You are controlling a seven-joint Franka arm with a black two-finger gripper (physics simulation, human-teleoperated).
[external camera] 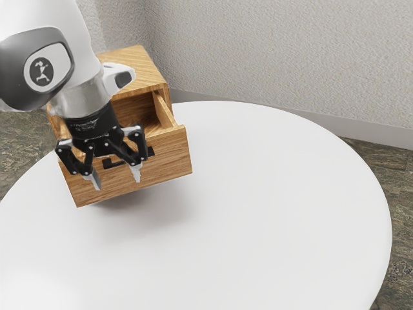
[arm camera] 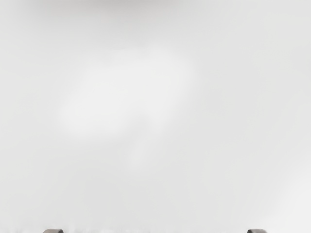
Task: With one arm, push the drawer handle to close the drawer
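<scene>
Jaws spread and gripping nothing, the black two-finger gripper [external camera: 117, 183] hangs in the exterior view before the open brown wooden drawer [external camera: 169, 156], near its black bar handle [external camera: 151, 152]; from where I stand, an off-centre push could jam the drawer askew or slide past the bar. In the wrist view I get instead the wide gap between grey fingertips [arm camera: 257, 231] and the smooth white tabletop [arm camera: 204, 121] beyond.

No words or numbers can be read. At the exterior view's left, the robot arm [external camera: 79, 39] bears a light oval patch [external camera: 60, 61] with a dark, rounded emblem [external camera: 35, 75] on it, showing a small pale figure [external camera: 42, 71].
</scene>
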